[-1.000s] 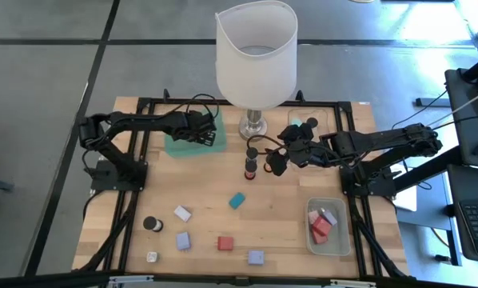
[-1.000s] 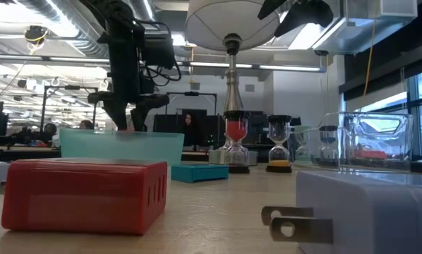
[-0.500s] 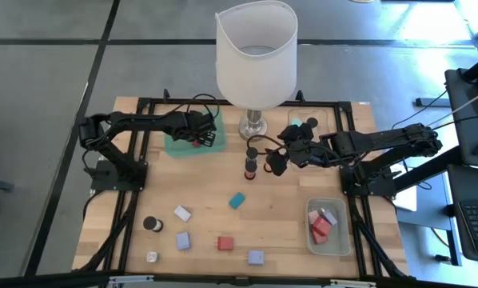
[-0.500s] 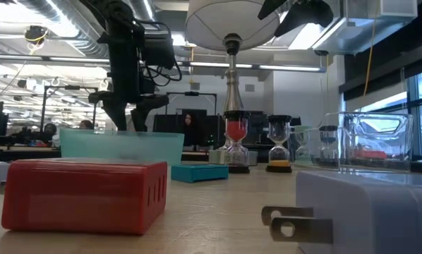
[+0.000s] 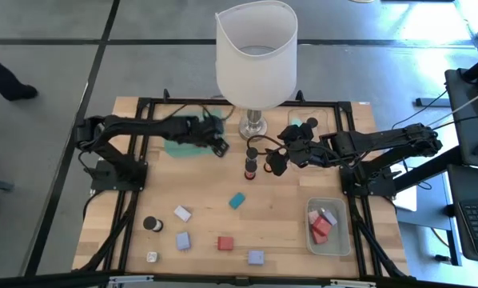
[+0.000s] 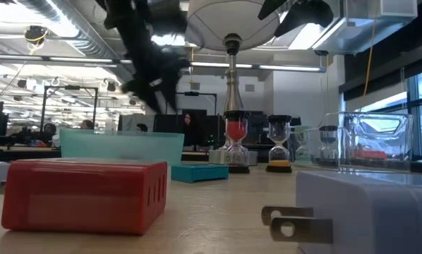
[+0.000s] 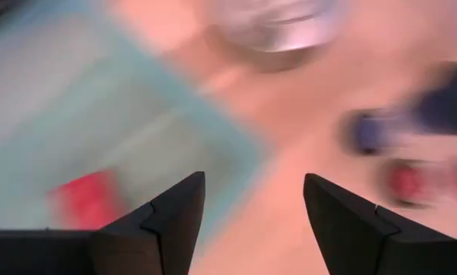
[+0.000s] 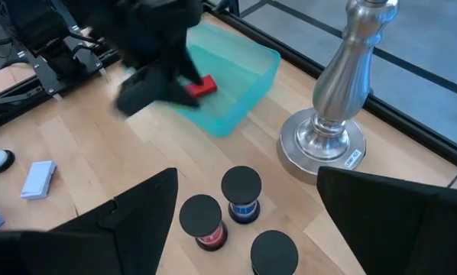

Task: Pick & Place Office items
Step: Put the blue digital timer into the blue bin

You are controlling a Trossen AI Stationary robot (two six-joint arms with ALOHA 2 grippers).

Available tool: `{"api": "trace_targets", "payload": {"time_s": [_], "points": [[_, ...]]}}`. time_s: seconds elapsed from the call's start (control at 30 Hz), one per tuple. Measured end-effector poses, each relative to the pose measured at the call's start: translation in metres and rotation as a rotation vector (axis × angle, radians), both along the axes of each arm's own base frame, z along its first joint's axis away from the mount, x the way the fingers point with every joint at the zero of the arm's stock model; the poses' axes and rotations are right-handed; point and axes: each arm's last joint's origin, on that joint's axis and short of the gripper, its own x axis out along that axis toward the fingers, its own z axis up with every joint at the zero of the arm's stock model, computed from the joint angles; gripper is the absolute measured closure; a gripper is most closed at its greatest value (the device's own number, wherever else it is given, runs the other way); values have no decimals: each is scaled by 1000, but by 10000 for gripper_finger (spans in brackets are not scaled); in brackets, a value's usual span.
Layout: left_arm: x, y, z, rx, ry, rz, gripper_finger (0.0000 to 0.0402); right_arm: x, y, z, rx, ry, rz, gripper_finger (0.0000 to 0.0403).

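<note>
My left gripper (image 5: 217, 146) is open and empty, off the right edge of the teal tray (image 5: 175, 144). A red block (image 8: 200, 86) lies flat inside that tray (image 7: 98, 114). My right gripper (image 5: 272, 162) hangs open over three dark-capped cylinders (image 8: 241, 191), which stand upright near the lamp base (image 8: 324, 145). Loose on the near part of the table are a teal block (image 5: 237, 200), a white block (image 5: 182, 214), a dark-capped cylinder (image 5: 152, 224), two lavender blocks (image 5: 182, 240) and a red block (image 5: 225, 243).
The big white-shaded lamp (image 5: 255, 56) stands at the far middle, between the arms. A clear tray (image 5: 328, 240) at the near right holds red and pink pieces. A second clear tray (image 5: 309, 122) sits at the far right. A person's foot shows on the floor (image 5: 15, 90).
My left gripper has swung from over the teal tray toward the table's right and risen in the low view, blurred in motion. The red block now lies uncovered in the tray. My right arm kept still.
</note>
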Motion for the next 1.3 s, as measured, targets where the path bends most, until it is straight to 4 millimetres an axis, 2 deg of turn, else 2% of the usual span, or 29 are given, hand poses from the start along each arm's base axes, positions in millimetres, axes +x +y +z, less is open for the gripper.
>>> {"api": "trace_targets", "payload": {"time_s": [0.13, 0.37, 0.47, 0.6, 0.8, 1.0, 1.3], "points": [[26, -45, 3, 21, -148, -186, 184, 0, 0, 0, -2, 10, 18, 85], [42, -119, -9, 150, -166, -474, 181, 0, 0, -1, -13, 32, 41, 85], [47, -142, -19, 140, -196, -485, 177, 0, 1, -1, -21, 41, 59, 85], [55, -165, -40, 35, -240, -418, 166, 0, 2, -2, -15, 60, 108, 85], [60, -182, -68, 11, -201, -428, 140, 0, 3, -2, -24, 85, 170, 85], [62, -188, -87, 80, -144, -443, 120, 0, 3, -2, -40, 98, 193, 85], [62, -189, -112, 96, -81, -382, 120, 0, 4, -2, -30, 102, 212, 84]]}}
